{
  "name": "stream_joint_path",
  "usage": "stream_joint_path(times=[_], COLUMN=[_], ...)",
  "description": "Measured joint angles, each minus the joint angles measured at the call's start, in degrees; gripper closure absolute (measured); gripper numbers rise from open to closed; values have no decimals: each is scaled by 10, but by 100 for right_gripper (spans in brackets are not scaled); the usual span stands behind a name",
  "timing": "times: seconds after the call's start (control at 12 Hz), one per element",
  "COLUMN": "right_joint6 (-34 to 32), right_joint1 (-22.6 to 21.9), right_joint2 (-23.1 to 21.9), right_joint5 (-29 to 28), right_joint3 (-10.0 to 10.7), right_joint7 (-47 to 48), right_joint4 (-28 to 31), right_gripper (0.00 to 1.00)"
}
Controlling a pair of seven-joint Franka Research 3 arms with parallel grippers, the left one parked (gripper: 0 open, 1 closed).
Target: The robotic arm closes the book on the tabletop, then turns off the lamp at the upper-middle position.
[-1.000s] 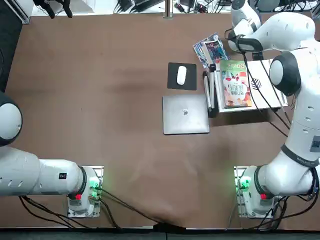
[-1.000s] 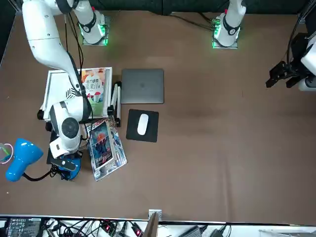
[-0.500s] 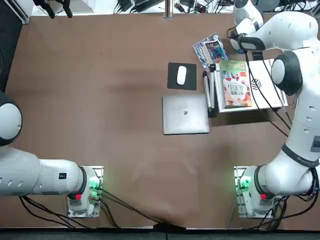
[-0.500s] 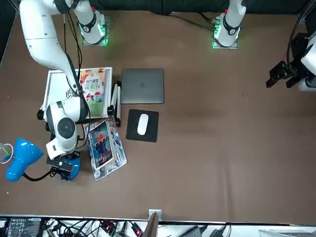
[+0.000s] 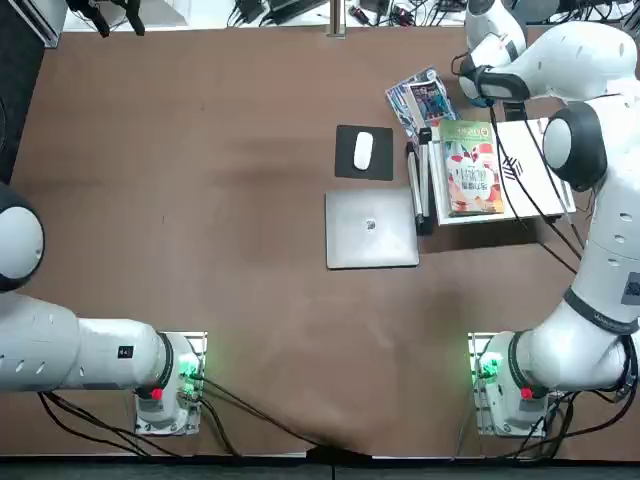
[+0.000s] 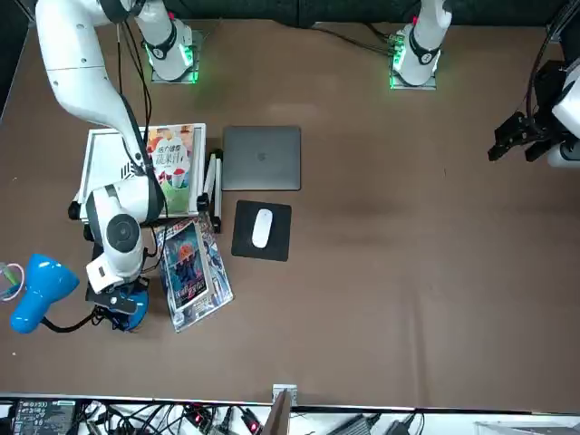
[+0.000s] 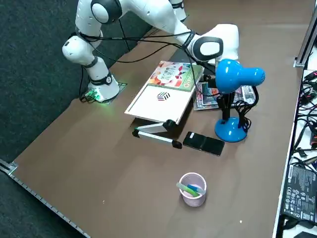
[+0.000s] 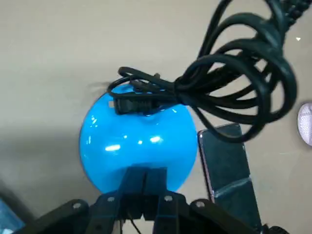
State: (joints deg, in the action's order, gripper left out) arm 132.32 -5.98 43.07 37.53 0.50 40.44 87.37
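The book (image 5: pixel 470 168) lies closed, green cover up, on a white stand board (image 7: pixel 161 101); it also shows in the front view (image 6: pixel 172 168). The lamp has a bright blue round base (image 6: pixel 130 308), a thin black stem and a blue head (image 7: pixel 237 75). In the top view the arm hides the lamp. My right gripper (image 8: pixel 145 173) points down at the lamp base (image 8: pixel 139 141). Its fingers are shut side by side, their tips against the near rim of the base. From the front, the gripper (image 6: pixel 111 300) sits under the white wrist, right at the base.
A closed grey laptop (image 5: pixel 371 229) and a white mouse (image 5: pixel 363 150) on a black pad lie left of the book. Blue leaflets (image 5: pixel 420 98) lie beside the lamp. A black phone (image 7: pixel 204 143), a coiled black cable (image 8: pixel 234 83) and a pink-clear cup (image 7: pixel 192 188) sit near the base.
My right wrist moved a little to my right, over the lamp base, then eased slightly back. The book and the lamp have not moved.
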Motion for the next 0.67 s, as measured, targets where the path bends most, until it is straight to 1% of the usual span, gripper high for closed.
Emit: stream_joint_path(times=[0.25, 0.33, 0.67], right_joint6=[7, 16, 42], right_joint1=[17, 23, 38], right_joint2=[-6, -8, -10], right_joint5=[0, 0, 0], right_joint3=[-21, -25, -30], right_joint7=[-8, -13, -28], right_joint4=[8, 13, 27], right_gripper=[98, 98, 98])
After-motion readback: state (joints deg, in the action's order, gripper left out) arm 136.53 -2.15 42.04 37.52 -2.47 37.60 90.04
